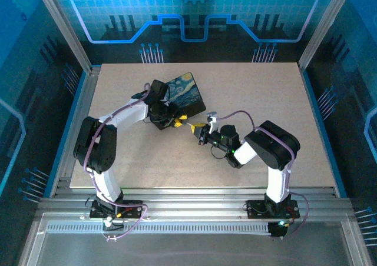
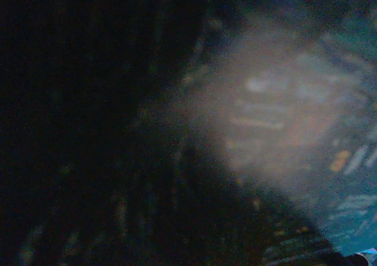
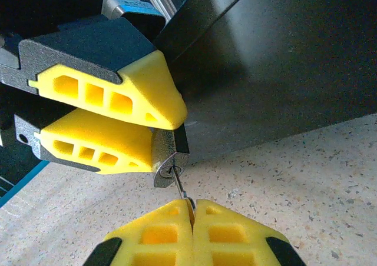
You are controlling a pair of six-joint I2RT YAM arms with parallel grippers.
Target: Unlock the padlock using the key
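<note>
Closest to you, your right gripper (image 3: 191,210) has its yellow fingertips pressed together. Beyond it the speckled table (image 3: 306,183) carries the dark box (image 3: 283,72), a little far and left of the middle. Your left gripper (image 3: 168,129) is clamped on the padlock (image 3: 168,163), at the box's near edge. The key (image 3: 179,186), pinched between the right fingertips, has its tip at the padlock's keyhole

left end effector (image 3: 168,134): clamped | right end effector (image 3: 191,208): pinched shut
</note>
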